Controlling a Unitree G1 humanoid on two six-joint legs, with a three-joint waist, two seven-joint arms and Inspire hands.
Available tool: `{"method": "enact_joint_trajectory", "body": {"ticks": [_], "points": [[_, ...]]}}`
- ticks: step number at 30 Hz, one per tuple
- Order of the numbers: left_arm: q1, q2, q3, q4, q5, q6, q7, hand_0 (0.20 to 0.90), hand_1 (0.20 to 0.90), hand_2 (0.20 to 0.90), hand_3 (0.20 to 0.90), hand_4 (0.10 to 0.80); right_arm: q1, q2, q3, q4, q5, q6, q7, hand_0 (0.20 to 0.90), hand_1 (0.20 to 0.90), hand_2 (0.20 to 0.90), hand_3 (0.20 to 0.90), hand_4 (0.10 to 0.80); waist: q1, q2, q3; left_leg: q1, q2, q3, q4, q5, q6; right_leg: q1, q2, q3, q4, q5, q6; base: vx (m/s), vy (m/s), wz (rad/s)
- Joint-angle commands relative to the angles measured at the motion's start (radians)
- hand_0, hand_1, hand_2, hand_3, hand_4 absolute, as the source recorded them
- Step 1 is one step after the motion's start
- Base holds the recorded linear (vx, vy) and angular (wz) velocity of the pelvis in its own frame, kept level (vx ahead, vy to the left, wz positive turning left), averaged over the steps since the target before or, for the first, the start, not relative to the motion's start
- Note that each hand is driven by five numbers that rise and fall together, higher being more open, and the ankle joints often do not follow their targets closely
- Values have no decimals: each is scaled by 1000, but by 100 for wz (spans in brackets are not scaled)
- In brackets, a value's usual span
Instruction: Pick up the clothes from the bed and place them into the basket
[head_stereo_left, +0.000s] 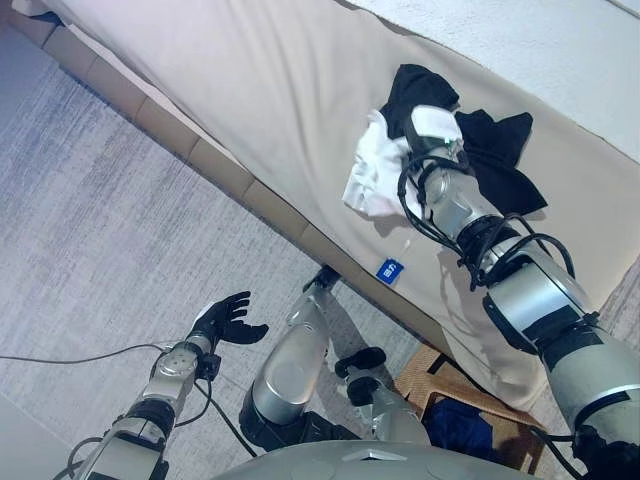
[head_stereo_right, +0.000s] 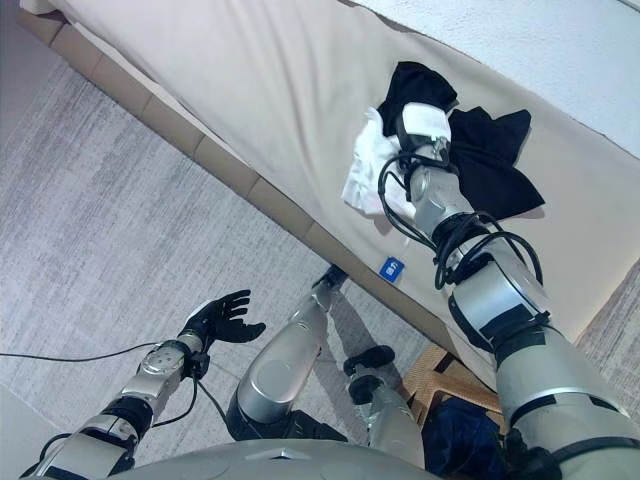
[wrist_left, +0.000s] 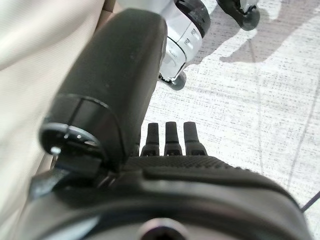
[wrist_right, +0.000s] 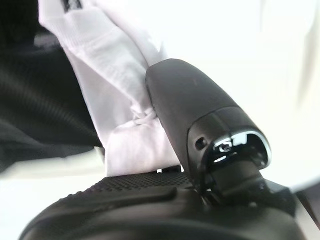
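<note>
While the right hand (head_stereo_right: 424, 128) rests on the crumpled white cloth garment (head_stereo_left: 372, 175) beside the black garment (head_stereo_left: 500, 150) on the beige bed (head_stereo_left: 260, 90), its fingers are closing; the left hand (head_stereo_left: 228, 320) hangs released over the floor, and the brown woven basket (head_stereo_left: 425, 378) holds dark blue cloth (head_stereo_left: 460, 425).

Both arms are silver-grey shells with black bands at the joints. The left hand (head_stereo_left: 228, 322) is mostly dark, with ribbed fingertips and a smooth rounded thumb. The right hand (head_stereo_right: 424, 124) has a white cover on its back and dark, dimpled rubbery palm skin.
</note>
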Motion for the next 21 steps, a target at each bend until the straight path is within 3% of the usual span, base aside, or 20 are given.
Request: {"method": "enact_joint_trajectory", "body": {"ticks": [1,8,13,21], "points": [[119,8,-15,9,3,-61,6,900,900,900,900,800,-87,-76,-79,-220,-25,-44,-257,300,300,300,200,100,-28,-17,-51,99,43,106,-69,-85,60,14,11,69,148,-72,-78,46,40,-8],[165,10,-4,48,42,-84,-19,900,900,900,900,800,-83,-243,-188,-342,9,-39,-449,300,300,300,200,100,-53,-37,-142,157,44,125,-98,-87,56,95,23,95,92,-74,-79,92,9,-6],[193,2,12,72,87,-53,-12,900,900,900,900,800,-25,-324,-308,-443,58,-70,-536,300,300,300,200,100,-82,-55,-215,199,24,136,-86,-114,69,143,22,123,61,-56,-67,109,22,-6],[227,-24,42,127,142,16,-2,900,900,900,900,800,92,-321,-354,-541,119,-62,-396,300,300,300,200,100,-131,-54,-316,277,13,165,-84,-145,81,196,24,171,22,-45,-48,106,37,-12]]}}
